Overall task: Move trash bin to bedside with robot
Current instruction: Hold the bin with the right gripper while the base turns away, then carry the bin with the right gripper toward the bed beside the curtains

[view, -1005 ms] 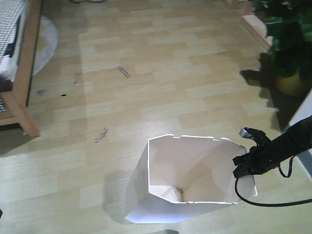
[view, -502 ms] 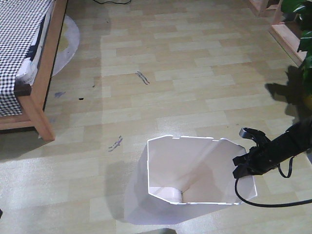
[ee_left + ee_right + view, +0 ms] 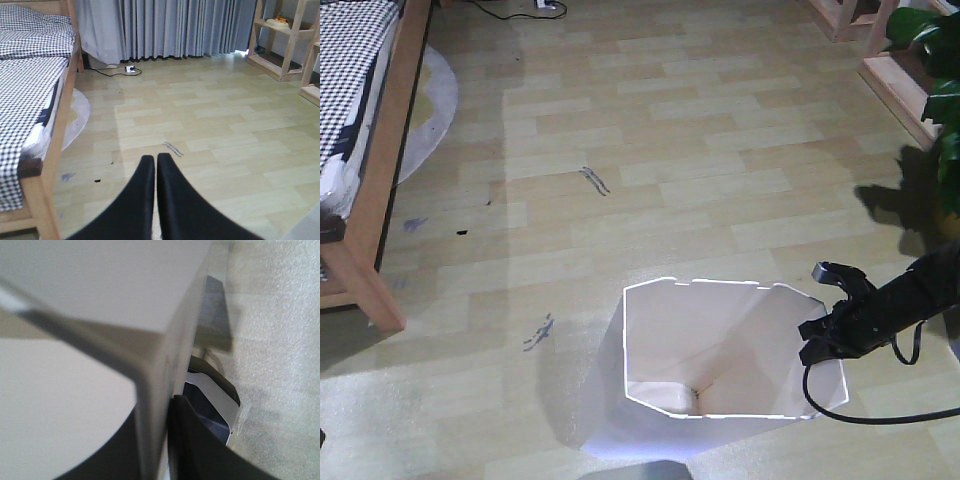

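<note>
The right gripper (image 3: pixel 817 340) is clamped on the trash bin (image 3: pixel 670 340) rim, the left gripper (image 3: pixel 156 161) pressed together, empty; pull slowly left toward the bed (image 3: pixel 375 190), avoiding any tilt

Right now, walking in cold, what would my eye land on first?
A white plastic trash bin stands on the pale plank floor low in the front view, its right rim pinched by the slender black right arm's fingers. At far left stands a light wooden-framed bed with black-and-white checked bedding.
</note>
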